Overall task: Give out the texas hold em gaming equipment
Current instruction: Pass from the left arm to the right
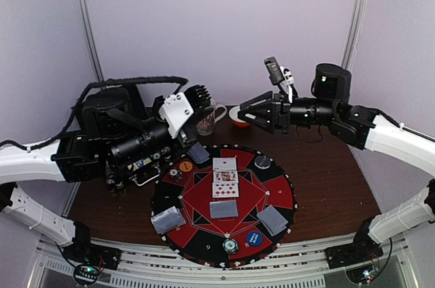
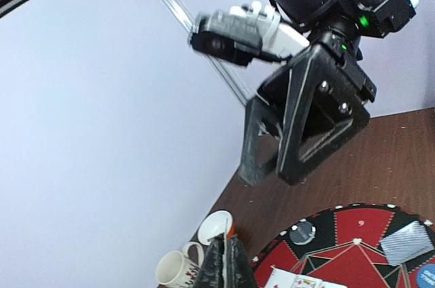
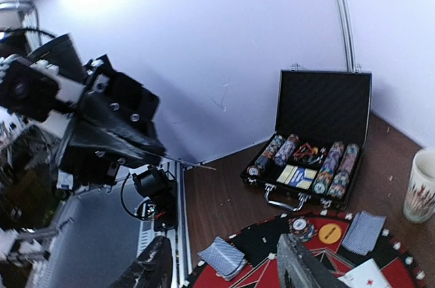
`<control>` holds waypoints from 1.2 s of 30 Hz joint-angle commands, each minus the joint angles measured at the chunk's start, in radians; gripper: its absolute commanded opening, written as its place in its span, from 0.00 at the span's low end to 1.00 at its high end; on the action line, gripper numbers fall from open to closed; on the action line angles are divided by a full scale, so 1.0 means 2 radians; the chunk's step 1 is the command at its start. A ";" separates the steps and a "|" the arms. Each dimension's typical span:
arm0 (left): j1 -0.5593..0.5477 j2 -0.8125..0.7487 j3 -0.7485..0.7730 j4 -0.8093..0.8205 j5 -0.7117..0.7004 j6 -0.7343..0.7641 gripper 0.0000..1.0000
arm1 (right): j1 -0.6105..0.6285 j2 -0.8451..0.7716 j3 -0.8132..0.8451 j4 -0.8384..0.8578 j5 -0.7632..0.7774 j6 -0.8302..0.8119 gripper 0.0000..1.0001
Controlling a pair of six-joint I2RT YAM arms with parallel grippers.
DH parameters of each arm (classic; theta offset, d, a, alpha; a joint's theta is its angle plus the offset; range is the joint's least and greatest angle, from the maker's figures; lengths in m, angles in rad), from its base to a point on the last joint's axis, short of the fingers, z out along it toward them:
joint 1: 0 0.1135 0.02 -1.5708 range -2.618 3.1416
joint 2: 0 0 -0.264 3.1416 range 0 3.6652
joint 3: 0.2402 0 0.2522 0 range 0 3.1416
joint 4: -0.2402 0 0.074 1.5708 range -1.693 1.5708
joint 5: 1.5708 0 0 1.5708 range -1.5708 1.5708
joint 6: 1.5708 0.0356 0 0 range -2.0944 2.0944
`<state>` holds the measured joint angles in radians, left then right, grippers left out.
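Face-up cards (image 1: pixel 225 179) lie at the centre of a round red-and-black mat (image 1: pixel 197 196), with a face-down card (image 1: pixel 223 208) just in front of them. More face-down cards sit near the mat's rim: a near-left pile (image 1: pixel 168 219), a near-right pile (image 1: pixel 272 219) and a far-left pile (image 1: pixel 198 153). Also on the rim are an orange disc (image 1: pixel 185 166) at far left, a dark disc (image 1: pixel 262 162) at far right, a blue disc (image 1: pixel 253 238) at the near edge and a chip stack (image 1: pixel 231 245) just beside it.

An open black case (image 3: pixel 319 108) on the brown table (image 1: pixel 326 186), beyond the mat's far-left side, holds rows of chips (image 3: pixel 329 166). A mug (image 1: pixel 207 121) stands behind the mat.

Both arms are raised above the table. The left gripper (image 2: pixel 224 267) has its fingers pressed together on nothing. The right gripper (image 3: pixel 228 271) is spread and empty, above the mat's far edge.
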<state>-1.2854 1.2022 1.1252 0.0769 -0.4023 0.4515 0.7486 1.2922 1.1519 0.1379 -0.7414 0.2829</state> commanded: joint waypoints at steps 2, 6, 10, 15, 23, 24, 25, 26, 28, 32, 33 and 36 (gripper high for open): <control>0.005 0.019 0.059 -0.093 0.084 -0.071 0.00 | 0.007 -0.046 -0.010 -0.046 -0.012 -0.219 0.50; 0.005 0.035 0.101 -0.161 0.103 -0.084 0.00 | 0.016 -0.046 0.004 -0.073 -0.010 -0.286 0.46; 0.008 0.042 0.117 -0.173 0.123 -0.109 0.00 | 0.038 -0.030 0.032 -0.103 -0.021 -0.324 0.45; 0.042 0.018 0.086 -0.086 0.158 -0.204 0.00 | 0.042 -0.028 -0.021 -0.016 -0.039 -0.265 0.51; 0.048 0.007 0.038 0.010 0.233 -0.225 0.00 | 0.093 0.032 -0.043 0.174 -0.020 -0.150 0.57; 0.048 0.009 0.039 0.009 0.238 -0.222 0.00 | 0.095 0.038 -0.039 0.183 -0.015 -0.142 0.57; 0.048 0.009 0.038 0.008 0.242 -0.220 0.00 | 0.096 0.044 -0.034 0.187 -0.013 -0.136 0.56; 0.048 0.008 0.037 0.007 0.245 -0.216 0.00 | 0.096 0.049 -0.028 0.185 -0.012 -0.132 0.54; 0.048 0.006 0.034 0.007 0.248 -0.212 0.00 | 0.096 0.056 -0.018 0.175 -0.012 -0.130 0.48; 0.048 0.003 0.031 0.004 0.250 -0.204 0.00 | 0.096 0.062 -0.018 0.183 -0.033 -0.117 0.35; 0.047 0.003 0.031 0.001 0.250 -0.202 0.00 | 0.096 0.062 -0.017 0.185 -0.034 -0.115 0.36; 0.048 0.001 0.030 -0.002 0.249 -0.196 0.00 | 0.096 0.066 -0.014 0.184 -0.036 -0.112 0.27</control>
<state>-1.1881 1.2182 1.1957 0.0299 0.0757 0.0360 0.9413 1.4124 1.0912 0.4629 -0.7921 0.0269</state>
